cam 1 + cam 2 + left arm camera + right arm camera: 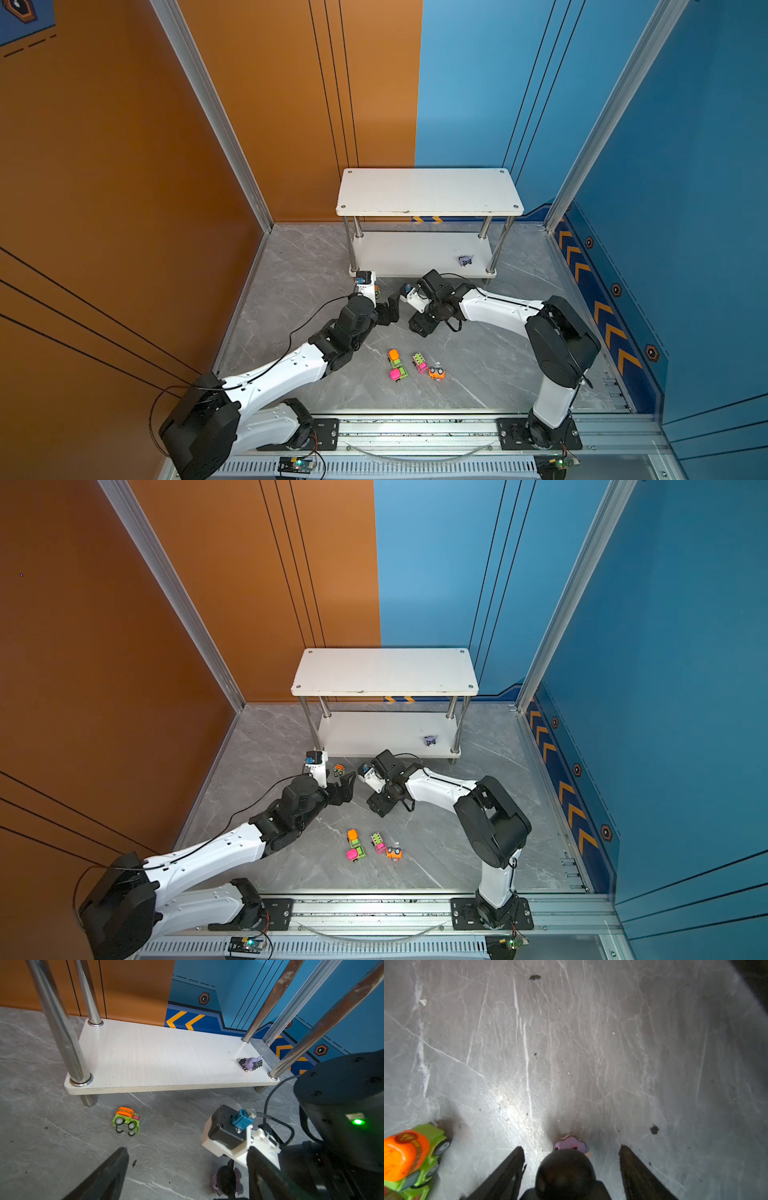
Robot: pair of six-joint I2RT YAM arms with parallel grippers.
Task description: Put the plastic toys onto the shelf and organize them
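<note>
1. The black-and-lilac figurine (564,1169) stands on the tabletop (571,1043), between the fingers of the right gripper (571,1147), with a gap on each side.
2. That gripper is open and holds nothing; the step in hand looks like grasping this figurine.
3. Next it must close squarely, lift, and carry the toy to the shelf (428,191) beyond, where another figurine (465,261) lies.
4. The left gripper (187,1148) is open and empty, with a toppled green-and-orange car (126,1121) ahead of it.
</note>
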